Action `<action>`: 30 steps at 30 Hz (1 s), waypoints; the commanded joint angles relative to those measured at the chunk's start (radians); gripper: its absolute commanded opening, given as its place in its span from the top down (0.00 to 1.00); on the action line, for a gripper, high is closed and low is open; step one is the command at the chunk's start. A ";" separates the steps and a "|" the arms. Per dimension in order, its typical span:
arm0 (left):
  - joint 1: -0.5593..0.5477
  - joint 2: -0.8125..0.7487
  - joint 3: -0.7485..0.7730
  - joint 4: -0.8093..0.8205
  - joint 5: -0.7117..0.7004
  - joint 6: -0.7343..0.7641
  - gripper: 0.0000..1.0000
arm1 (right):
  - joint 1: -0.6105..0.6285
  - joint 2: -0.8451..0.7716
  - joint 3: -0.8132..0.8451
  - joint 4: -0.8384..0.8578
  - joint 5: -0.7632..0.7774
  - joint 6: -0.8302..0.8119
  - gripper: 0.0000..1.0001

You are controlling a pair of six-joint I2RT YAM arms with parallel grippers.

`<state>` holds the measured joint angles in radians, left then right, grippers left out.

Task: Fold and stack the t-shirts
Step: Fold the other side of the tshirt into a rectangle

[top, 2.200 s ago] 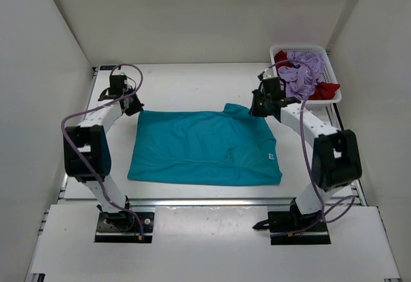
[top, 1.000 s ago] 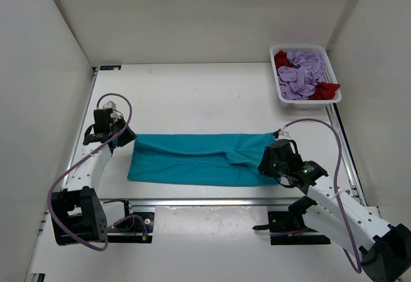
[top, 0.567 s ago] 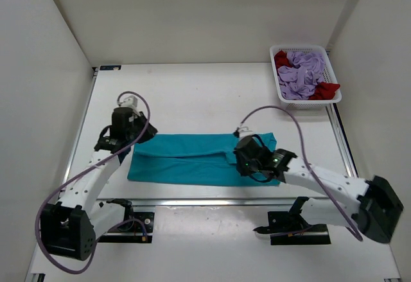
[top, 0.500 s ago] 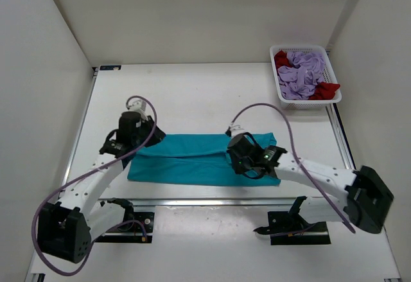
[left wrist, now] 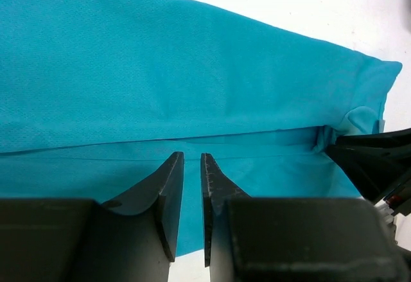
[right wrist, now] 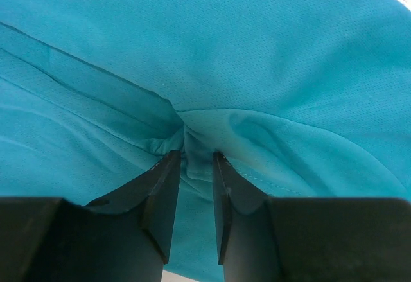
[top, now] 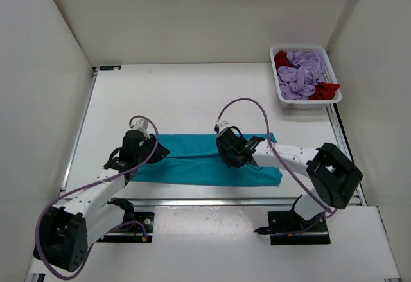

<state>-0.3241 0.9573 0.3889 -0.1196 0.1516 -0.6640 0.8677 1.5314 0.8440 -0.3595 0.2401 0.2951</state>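
The teal t-shirt (top: 199, 169) lies folded into a long strip across the near half of the table. My left gripper (top: 153, 148) hovers over its left end; in the left wrist view its jaws (left wrist: 192, 157) stand slightly apart, with only the flat teal cloth (left wrist: 160, 70) below them. My right gripper (top: 226, 152) is low over the strip's middle. Its jaws (right wrist: 198, 155) are open astride a puckered ridge of the teal fabric (right wrist: 257, 51). The lavender t-shirt (top: 302, 73) and the red t-shirt (top: 281, 58) lie crumpled in the basket.
A white mesh basket (top: 302, 47) stands at the back right corner of the table. White walls close in the left, back and right sides. The right gripper's black body (left wrist: 369, 166) shows at the right edge of the left wrist view.
The teal shirt went from lying flat to a folded strip. Over the last second both grippers moved inward. The right jaws closed, then opened.
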 commanded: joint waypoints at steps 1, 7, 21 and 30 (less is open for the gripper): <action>0.008 -0.014 -0.010 0.061 0.029 -0.005 0.72 | -0.016 -0.008 0.010 0.047 -0.008 -0.010 0.74; 0.011 0.009 -0.008 0.075 0.026 -0.008 0.72 | -0.018 -0.020 -0.003 0.040 -0.024 -0.014 0.71; 0.014 -0.008 0.005 0.064 0.034 -0.014 0.72 | -0.038 -0.137 -0.051 0.030 -0.091 0.010 0.99; 0.036 -0.002 0.073 0.037 0.080 -0.008 0.71 | -0.033 -0.134 0.072 -0.159 -0.225 0.045 1.00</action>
<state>-0.3016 0.9703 0.4068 -0.0826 0.1936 -0.6739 0.8223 1.3952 0.8562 -0.4408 0.0635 0.3164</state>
